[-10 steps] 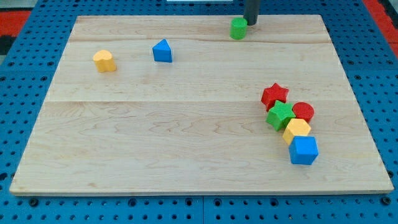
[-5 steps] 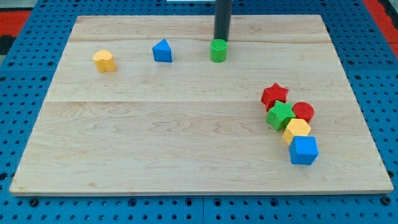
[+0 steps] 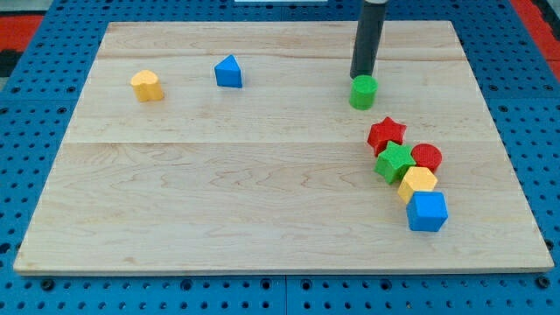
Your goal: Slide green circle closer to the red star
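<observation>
The green circle (image 3: 363, 91) is a small green cylinder on the wooden board, right of the middle. The red star (image 3: 386, 134) lies just below and to the right of it, with a small gap between them. My tip (image 3: 360, 76) is the lower end of the dark rod and touches the green circle's top edge, on the side away from the star.
A cluster sits below the red star: a green block (image 3: 395, 163), a red circle (image 3: 427, 157), a yellow block (image 3: 417, 184) and a blue cube (image 3: 427, 211). A blue triangle (image 3: 227, 71) and a yellow block (image 3: 147, 85) lie at the upper left.
The green circle slid from the board's top edge to the left, then right and down toward the red star. My tip moved with it, staying against its far side.
</observation>
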`<action>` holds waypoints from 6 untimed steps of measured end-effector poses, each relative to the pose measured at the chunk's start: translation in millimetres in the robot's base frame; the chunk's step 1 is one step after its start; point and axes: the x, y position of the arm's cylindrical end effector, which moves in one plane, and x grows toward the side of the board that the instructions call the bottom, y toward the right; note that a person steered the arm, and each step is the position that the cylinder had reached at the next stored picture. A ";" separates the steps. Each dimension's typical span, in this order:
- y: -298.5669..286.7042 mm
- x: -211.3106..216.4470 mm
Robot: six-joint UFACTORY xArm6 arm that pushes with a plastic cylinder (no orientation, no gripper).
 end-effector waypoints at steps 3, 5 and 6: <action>-15.5 73.9; -15.5 130.1; -15.9 123.0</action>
